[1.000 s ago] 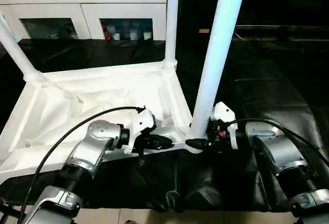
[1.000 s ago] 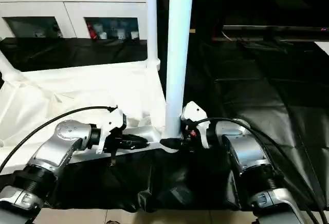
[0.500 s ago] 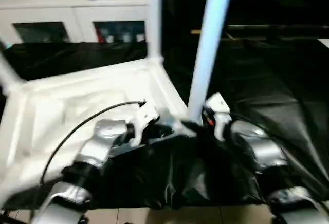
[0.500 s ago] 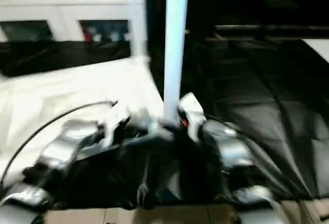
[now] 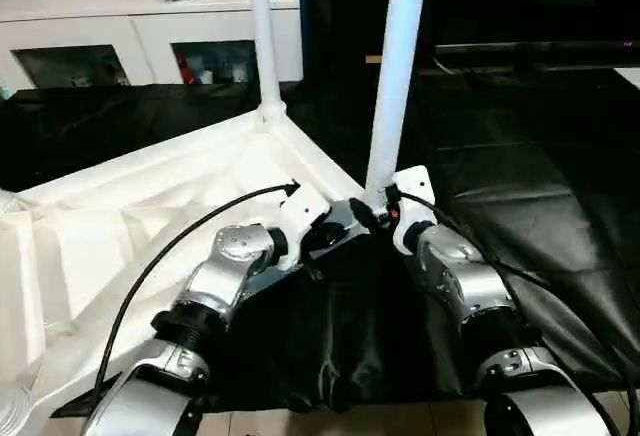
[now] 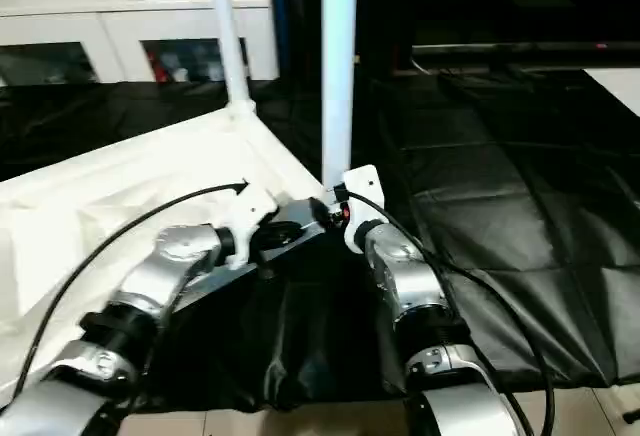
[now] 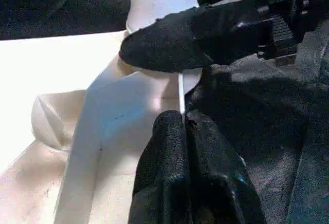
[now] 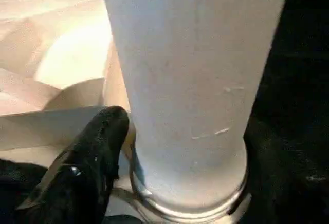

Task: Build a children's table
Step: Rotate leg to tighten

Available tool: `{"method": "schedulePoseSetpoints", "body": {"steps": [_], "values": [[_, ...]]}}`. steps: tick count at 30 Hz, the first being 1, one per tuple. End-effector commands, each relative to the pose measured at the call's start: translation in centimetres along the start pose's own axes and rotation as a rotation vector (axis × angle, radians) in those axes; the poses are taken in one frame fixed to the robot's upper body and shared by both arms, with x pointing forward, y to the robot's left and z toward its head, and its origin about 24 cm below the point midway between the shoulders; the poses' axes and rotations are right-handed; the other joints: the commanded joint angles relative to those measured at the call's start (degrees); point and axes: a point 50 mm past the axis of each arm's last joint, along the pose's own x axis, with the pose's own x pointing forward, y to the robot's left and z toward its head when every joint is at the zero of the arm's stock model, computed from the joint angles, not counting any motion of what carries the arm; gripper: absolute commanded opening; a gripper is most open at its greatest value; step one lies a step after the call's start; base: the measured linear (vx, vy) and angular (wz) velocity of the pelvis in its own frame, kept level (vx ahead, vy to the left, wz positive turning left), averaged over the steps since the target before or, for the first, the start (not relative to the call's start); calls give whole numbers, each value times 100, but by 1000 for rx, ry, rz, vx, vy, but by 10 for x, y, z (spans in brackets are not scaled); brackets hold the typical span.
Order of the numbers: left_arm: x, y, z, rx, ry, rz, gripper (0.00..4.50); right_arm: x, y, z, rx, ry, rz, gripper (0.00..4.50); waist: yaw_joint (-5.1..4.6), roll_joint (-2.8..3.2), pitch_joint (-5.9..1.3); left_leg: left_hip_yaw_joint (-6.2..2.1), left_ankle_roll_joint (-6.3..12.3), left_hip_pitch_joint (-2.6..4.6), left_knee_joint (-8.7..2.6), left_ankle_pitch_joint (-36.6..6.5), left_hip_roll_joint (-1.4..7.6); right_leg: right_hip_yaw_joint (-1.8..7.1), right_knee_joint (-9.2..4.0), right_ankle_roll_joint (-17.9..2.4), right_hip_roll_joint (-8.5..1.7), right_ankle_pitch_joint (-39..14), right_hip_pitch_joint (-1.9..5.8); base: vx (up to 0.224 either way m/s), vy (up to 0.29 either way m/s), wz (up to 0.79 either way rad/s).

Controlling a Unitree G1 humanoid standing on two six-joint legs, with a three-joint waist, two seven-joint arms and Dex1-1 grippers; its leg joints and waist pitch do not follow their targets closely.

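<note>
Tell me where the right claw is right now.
In the head views, the right claw sits at the base of the nearest upright table leg, at the upside-down tabletop's near corner, just right of the left claw.

white table, black cloth, white cabinet

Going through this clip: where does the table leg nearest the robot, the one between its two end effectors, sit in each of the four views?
Left eye view: nearest leg rises right of centre.
Right eye view: it stands at centre.
Left wrist view: its base is at the top, behind the right end effector's finger.
Right wrist view: it fills the middle.
Shared landmark: the corner socket holding it.
</note>
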Motion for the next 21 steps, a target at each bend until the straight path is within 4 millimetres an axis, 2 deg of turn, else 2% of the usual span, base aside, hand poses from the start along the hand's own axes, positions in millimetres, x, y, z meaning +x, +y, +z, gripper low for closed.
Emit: {"method": "schedulePoseSetpoints", "body": {"steps": [1, 2, 3, 4, 5, 6, 8, 9, 12, 15, 16, 17, 21], "values": [[10, -18, 20, 63, -84, -130, 0, 3, 24, -6, -3, 21, 201, 393, 6, 4, -374, -332, 370, 104, -404, -1168, 499, 340, -447, -1433, -599, -740, 224, 0, 0, 0], [10, -18, 20, 63, -84, -130, 0, 3, 24, -6, -3, 21, 201, 404, 26, -56, -378, -322, 413, 104, -386, -1128, 501, 347, -439, -1465, -617, -711, 237, 0, 0, 0], [9, -18, 19, 64, -83, -139, 0, 1, 22, -7, -20, 28, 223, 416, 34, -31, -379, -318, 447, 97, -378, -1052, 502, 347, -438, -1471, -620, -680, 234, 0, 0, 0], [2, -18, 16, 72, -80, -179, 0, -9, 12, -10, -90, 64, 278, 416, 40, -38, -379, -315, 465, 100, -379, -1022, 501, 340, -438, -1475, -611, -655, 234, 0, 0, 0], [-1, -18, 15, 79, -80, -201, 0, -14, 8, -11, -116, 78, 307, 433, 60, -98, -383, -300, 533, 89, -365, -937, 506, 337, -428, -1475, -599, -559, 248, 0, 0, 0], [-4, -18, 14, 83, -77, -219, 0, -18, 5, -12, -140, 90, 339, 433, 105, -57, -378, -295, 586, 93, -361, -879, 516, 334, -416, -1479, -604, -541, 237, 0, 0, 0], [-10, -16, 11, 95, -61, -246, 0, -27, 2, -11, -175, 109, 420, 433, 122, -68, -359, -281, 589, 102, -370, -956, 521, 335, -431, -1466, -589, -693, 213, 0, 0, 0], [-14, -15, 8, 104, -49, -270, 0, -33, 1, -11, -195, 123, 481, 433, 152, -52, -349, -281, 526, 126, -371, -1103, 527, 341, -463, -1438, -606, -928, 196, 0, 0, 0], [-20, -15, 5, 113, -29, -311, 0, -41, 0, -12, -214, 149, 567, 433, 196, -77, -331, -292, 395, 141, -402, -1300, 534, 341, -488, -1306, -590, -1356, 192, 0, 0, 0], [-27, -14, 2, 121, -3, -346, 0, -50, 0, -13, -234, 188, 660, 433, 233, -73, -317, -291, 320, 159, -416, -1402, 540, 361, -505, -1248, -594, -1535, 165, 0, 0, 0], [-28, -14, 1, 122, 0, -354, 0, -52, 0, -14, -239, 195, 672, 433, 242, -70, -318, -293, 303, 165, -415, -1414, 539, 361, -509, -1250, -601, -1575, 160, 0, 0, 0], [-30, -14, 0, 121, 9, -369, 0, -54, 0, -14, -247, 207, 689, 433, 246, -108, -316, -296, 281, 156, -420, -1403, 537, 363, -513, -1233, -603, -1623, 167, 0, 0, 0], [-35, -14, -2, 121, 24, -391, 0, -57, 1, -16, -249, 234, 721, 407, 250, -93, -323, -302, 300, 142, -416, -1286, 532, 361, -499, -1234, -605, -1546, 168, 0, 0, 0]]}}
